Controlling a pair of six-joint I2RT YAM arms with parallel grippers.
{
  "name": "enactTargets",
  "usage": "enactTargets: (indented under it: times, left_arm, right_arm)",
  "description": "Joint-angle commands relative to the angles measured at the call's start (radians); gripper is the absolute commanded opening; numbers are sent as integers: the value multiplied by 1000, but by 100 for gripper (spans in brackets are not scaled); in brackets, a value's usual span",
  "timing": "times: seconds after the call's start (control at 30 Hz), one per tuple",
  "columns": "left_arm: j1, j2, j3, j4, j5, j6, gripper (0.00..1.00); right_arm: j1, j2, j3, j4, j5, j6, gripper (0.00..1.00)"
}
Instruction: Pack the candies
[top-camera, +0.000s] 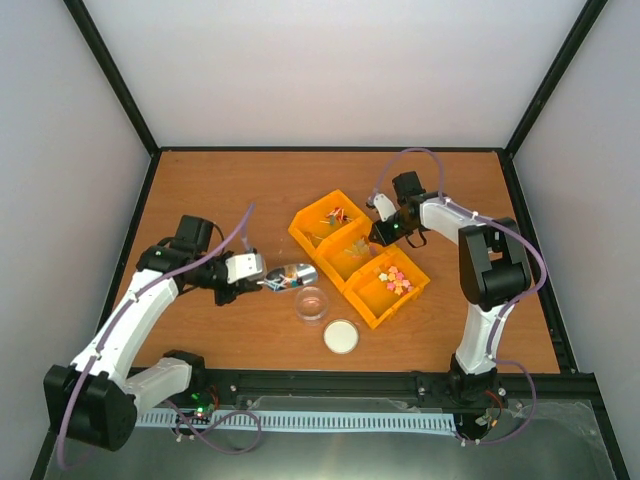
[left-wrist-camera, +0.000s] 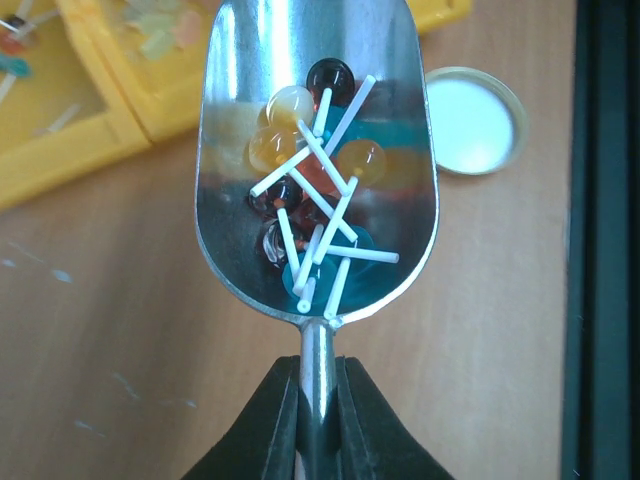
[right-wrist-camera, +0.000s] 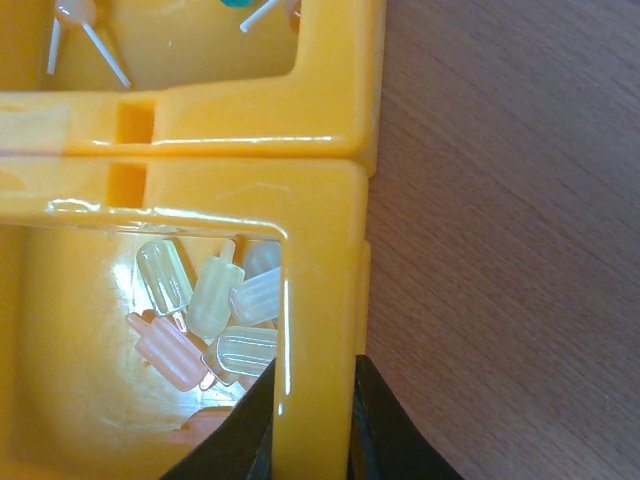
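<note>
The left claw (left-wrist-camera: 318, 388) is clamped tight on the handle of a metal scoop (left-wrist-camera: 228, 150) carrying a small heap of candies (left-wrist-camera: 295, 105) over the table (left-wrist-camera: 120, 330), while the right claw (right-wrist-camera: 312, 405) pinches one wall of a yellow bin (right-wrist-camera: 322, 270).

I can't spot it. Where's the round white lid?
Top view: the white lid lies on the table, just right of the clear jar and slightly nearer.
</note>
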Motion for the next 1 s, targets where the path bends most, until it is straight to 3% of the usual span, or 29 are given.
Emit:
enactTargets:
  times: [0.0,0.37,0.73,0.97]
  left_arm:
    - [11,-56,-29,-133,17,135,1]
    - [10,-5,24,-213,-78,188,1]
    - [-78,23,86,-252,-228,164,1]
    - [-146,63,126,-255,-311,102,1]
  right_arm:
    - [6,26,-21,-25,18,-16,15]
    - [7,-5,-33,-26,13,-17,24]
    - [5,-45,-25,-33,-18,-12,46]
    - [-10,-64,-23,-36,-33,-7,70]
